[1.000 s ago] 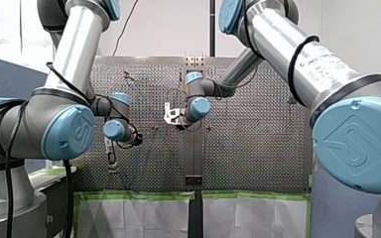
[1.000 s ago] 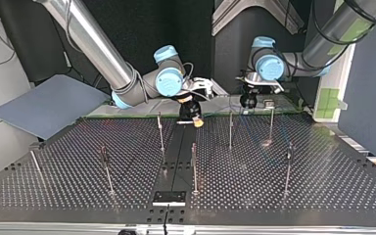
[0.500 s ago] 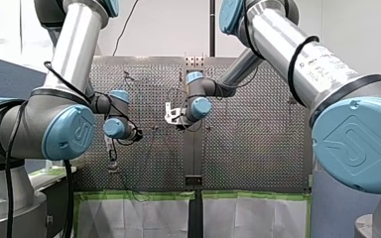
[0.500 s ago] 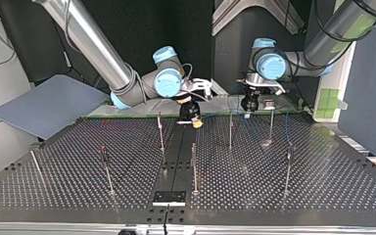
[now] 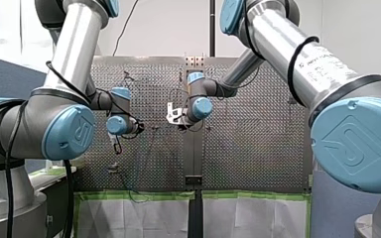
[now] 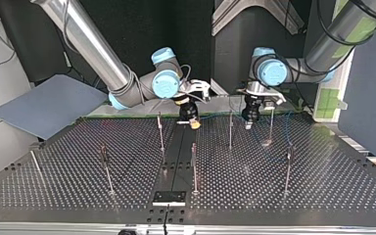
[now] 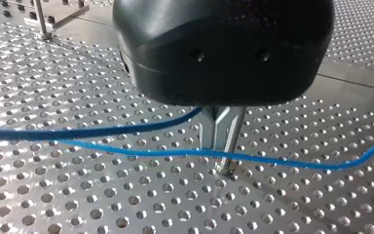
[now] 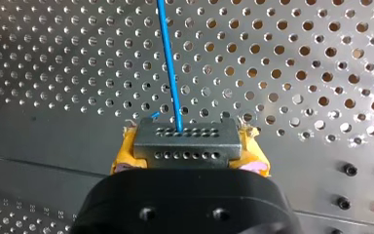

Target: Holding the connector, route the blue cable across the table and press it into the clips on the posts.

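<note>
Looks like early going. Left of centre in the top view, my right gripper (image 6: 193, 122) low over the table's far edge, yellow pads (image 8: 255, 158) clamped tight on the connector (image 8: 185, 141). Out of the connector, the blue cable (image 8: 170, 68), strung rightward in a thin line past the top of one of the posts (image 6: 230, 128) to my left gripper (image 6: 247, 123), metal fingers (image 7: 221, 134) drawn together with the cable running in at their base, just above the table. Further right, slack drooping among two more posts; too faint there to say whether touching a clip. No clip plainly holding the cable anywhere, so by this reading: connector in hand, first span lifted, all the pressing-in yet to do, with the posts at the left and near side of the table untouched.

Beneath it all, a perforated metal table (image 6: 78, 191), a plain dark strip down its middle ending in a small plate (image 6: 169, 197) at the near edge. Off the table's left corner, a grey board (image 6: 44, 105) lying at a slant. Behind, dark panels; at the far right, patches of green tape (image 6: 329, 100) on a pale frame. In the front view, a white wall (image 5: 168, 25) beyond the table and pale sheeting (image 5: 139, 213) edged in green at its near edge.
</note>
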Controlling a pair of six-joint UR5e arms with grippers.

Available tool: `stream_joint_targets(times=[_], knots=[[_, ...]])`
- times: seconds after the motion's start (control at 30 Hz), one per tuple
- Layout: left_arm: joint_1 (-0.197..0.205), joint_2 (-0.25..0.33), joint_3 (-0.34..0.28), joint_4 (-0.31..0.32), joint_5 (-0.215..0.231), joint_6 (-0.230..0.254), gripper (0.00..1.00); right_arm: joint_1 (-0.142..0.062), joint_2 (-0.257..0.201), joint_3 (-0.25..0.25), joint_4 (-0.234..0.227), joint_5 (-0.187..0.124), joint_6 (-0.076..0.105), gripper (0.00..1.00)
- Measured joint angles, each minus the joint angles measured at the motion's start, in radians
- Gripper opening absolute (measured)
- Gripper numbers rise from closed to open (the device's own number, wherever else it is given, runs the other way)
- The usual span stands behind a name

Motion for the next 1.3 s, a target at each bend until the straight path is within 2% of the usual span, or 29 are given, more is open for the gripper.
stream_joint_targets(times=[0.3, 0.5, 0.7, 1.0, 1.03, 1.07, 1.1, 1.17, 1.2, 1.23, 1.27, 1.3], knots=[[0.008, -0.043, 0.025, -0.003, 0.01, 0.007, 0.0, -0.008, 0.0, 0.0, 0.0, 0.0, 0.001, 0.0], [0.013, -0.051, 0.051, -0.008, 0.027, -0.008, 0.0, -0.02, 0.001, 0.0, -0.001, 0.0, 0.011, 0.0], [0.018, -0.053, 0.076, -0.026, 0.038, -0.02, 0.0, -0.032, 0.001, 0.0, -0.001, 0.0, 0.012, 0.0], [0.023, -0.054, 0.08, -0.036, 0.035, -0.02, 0.0, -0.043, 0.0, 0.0, -0.002, 0.0, 0.012, 0.0], [0.024, -0.053, 0.08, -0.039, 0.031, -0.019, 0.04, -0.043, 0.0, 0.0, -0.003, 0.0, 0.012, 0.0], [0.024, -0.053, 0.08, -0.041, 0.026, -0.016, 0.22, -0.043, 0.0, 0.0, -0.003, 0.0, 0.012, 0.0], [0.024, -0.053, 0.079, -0.046, 0.018, -0.012, 0.22, -0.043, 0.0, 0.0, -0.003, 0.0, 0.011, 0.0], [0.024, -0.053, 0.08, -0.056, 0.004, -0.002, 0.48, -0.043, 0.0, 0.0, -0.003, 0.0, 0.01, 0.0], [0.023, -0.053, 0.08, -0.064, -0.006, 0.006, 0.48, -0.043, 0.0, 0.0, -0.002, 0.0, 0.01, 0.0], [0.022, -0.053, 0.08, -0.072, -0.014, 0.013, 0.67, -0.043, 0.0, 0.0, -0.002, 0.0, 0.01, 0.0], [0.022, -0.053, 0.08, -0.081, -0.021, 0.021, 0.73, -0.043, 0.0, 0.0, -0.002, -0.001, 0.009, 0.0], [0.021, -0.052, 0.08, -0.092, -0.026, 0.032, 0.73, -0.043, 0.0, 0.0, -0.002, -0.001, 0.009, 0.0]])
